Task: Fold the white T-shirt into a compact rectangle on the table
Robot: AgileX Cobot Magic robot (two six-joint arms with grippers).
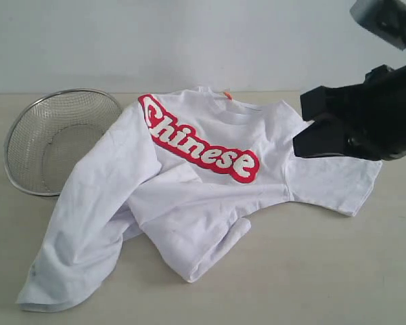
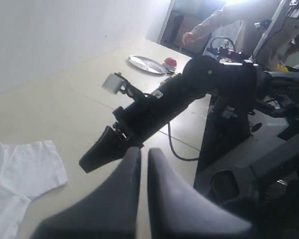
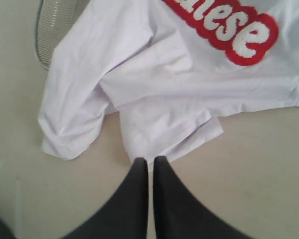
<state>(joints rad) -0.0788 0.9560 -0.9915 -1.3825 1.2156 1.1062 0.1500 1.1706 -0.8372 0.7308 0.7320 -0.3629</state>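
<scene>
The white T-shirt (image 1: 189,196) lies rumpled on the table (image 1: 325,277), its red "Chinese" band (image 1: 203,145) facing up and its orange neck tag (image 1: 225,95) at the far edge. One side is folded over the middle; a sleeve (image 1: 338,179) spreads to the right. My right gripper (image 1: 304,143) hovers shut and empty above that sleeve. In its wrist view the right gripper (image 3: 150,162) hangs over bare table just short of the T-shirt's folded corner (image 3: 159,134). My left gripper (image 2: 143,152) is shut, holds nothing and is out of the exterior view. It looks at the right gripper (image 2: 87,163) and the sleeve (image 2: 25,167).
A round wire-mesh basket (image 1: 54,142) lies tipped at the T-shirt's left, touching its edge. The left wrist view shows a metal plate (image 2: 147,63) and a small red object (image 2: 170,62) far off on the table, the robot's dark stand (image 2: 229,129) beside the table, and a person (image 2: 224,20) behind.
</scene>
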